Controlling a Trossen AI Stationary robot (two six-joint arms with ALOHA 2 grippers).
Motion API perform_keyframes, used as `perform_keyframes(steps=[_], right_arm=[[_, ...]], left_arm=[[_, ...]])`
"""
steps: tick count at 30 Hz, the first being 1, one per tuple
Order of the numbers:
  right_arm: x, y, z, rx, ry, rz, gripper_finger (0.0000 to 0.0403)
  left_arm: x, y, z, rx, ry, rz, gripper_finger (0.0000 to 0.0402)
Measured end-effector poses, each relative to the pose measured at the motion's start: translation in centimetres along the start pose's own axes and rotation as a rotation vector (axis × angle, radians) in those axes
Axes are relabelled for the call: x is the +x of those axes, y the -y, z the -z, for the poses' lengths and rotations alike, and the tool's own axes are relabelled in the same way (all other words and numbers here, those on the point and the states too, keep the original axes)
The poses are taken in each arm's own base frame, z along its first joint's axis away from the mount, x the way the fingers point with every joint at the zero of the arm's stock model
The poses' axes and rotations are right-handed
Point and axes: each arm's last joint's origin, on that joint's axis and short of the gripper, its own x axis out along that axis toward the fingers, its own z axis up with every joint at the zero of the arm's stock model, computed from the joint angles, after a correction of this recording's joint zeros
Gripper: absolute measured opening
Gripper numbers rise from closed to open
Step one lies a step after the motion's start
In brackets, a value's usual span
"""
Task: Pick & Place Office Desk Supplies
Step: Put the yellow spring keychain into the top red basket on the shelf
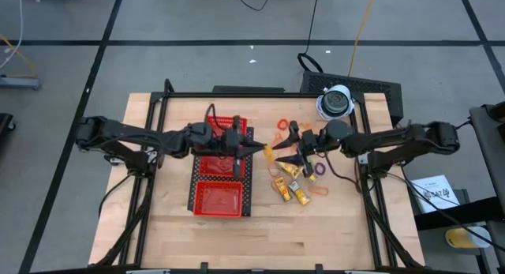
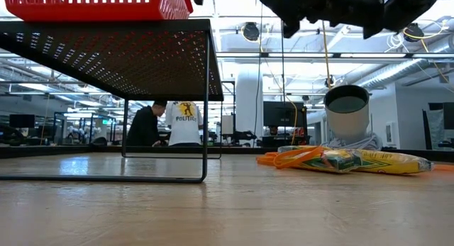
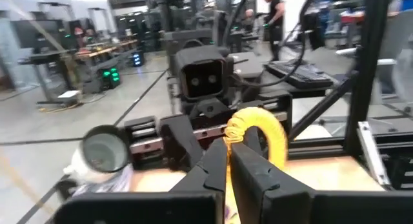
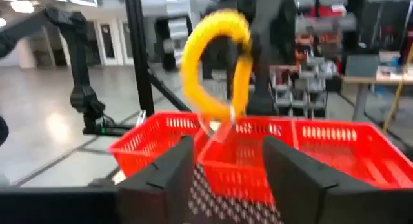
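Note:
A yellow rubber band [image 1: 269, 153], bent into an arch, hangs in the air between my two grippers, just right of the red mesh tray [image 1: 219, 215]. My left gripper [image 3: 227, 156] reaches in level from the table's left and is shut on it. My right gripper [image 4: 229, 169] faces it from the right, open. Its fingers stand on either side of the yellow band without touching it. Yellow packets [image 1: 288, 187], orange rubber bands [image 1: 278, 132] and a purple ring [image 1: 319, 170] lie on the table under my right gripper. My left gripper pinches one side of the yellow band [image 3: 233, 135] between its two fingers. The fingers come level from the table's left. The band is lifted clear of the table and arches up beyond the fingertips [image 3: 216, 161], its far side curling back down.
The red tray sits on a black perforated stand [image 2: 106, 54] at the table's middle left. A white-grey domed object [image 1: 335, 102] stands at the far right. Bare wood lies along the near edge. People show in the room beyond the table.

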Motion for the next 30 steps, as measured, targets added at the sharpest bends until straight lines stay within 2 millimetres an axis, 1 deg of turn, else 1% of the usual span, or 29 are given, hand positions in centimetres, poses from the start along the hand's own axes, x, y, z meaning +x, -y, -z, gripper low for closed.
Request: perform_keyframes(steps=[4, 8, 10, 14, 17, 19, 23, 28, 30], right_arm=[[-1.3, 0.1, -0.7, 0.01, -0.048, 0.047, 0.0208], [-2.6, 0.1, -1.0, 0.005, -0.118, 0.165, 0.0214], [-3.2, 0.1, -1.0, -0.011, -0.158, 0.235, 0.0213], [-4.1, 0.1, -0.9, -0.023, -0.219, 0.347, 0.0206], [-4.4, 0.1, -0.8, -0.022, -0.246, 0.399, 0.0201], [-4.5, 0.1, -0.7, -0.021, -0.259, 0.405, 0.0199], [-4.5, 0.1, -0.6, -0.018, -0.27, 0.403, 0.0199], [-4.6, 0.1, -0.5, -0.017, -0.277, 0.404, 0.0199], [-4.6, 0.1, -0.6, -0.017, -0.277, 0.404, 0.0199]], left_arm=[[-1.8, -0.3, -1.0, 0.035, -0.061, -0.106, 0.0015], [-3.7, -0.7, -1.5, 0.053, -0.157, -0.245, 0.0005], [-4.5, -1.0, -1.4, 0.036, -0.21, -0.319, 0.0012], [-5.7, -1.4, -0.5, 0.008, -0.346, -0.447, 0.0019], [-6.2, -1.8, 0.5, -0.012, -0.442, -0.512, 0.0007], [-6.5, -2.2, 1.1, -0.036, -0.49, -0.546, 0.0006], [-6.8, -2.7, 1.8, -0.08, -0.546, -0.597, 0.0015], [-7.1, -3.2, 2.2, -0.107, -0.577, -0.641, 0.0005], [-7.2, -3.4, 2.5, -0.131, -0.594, -0.642, 0.0015]])
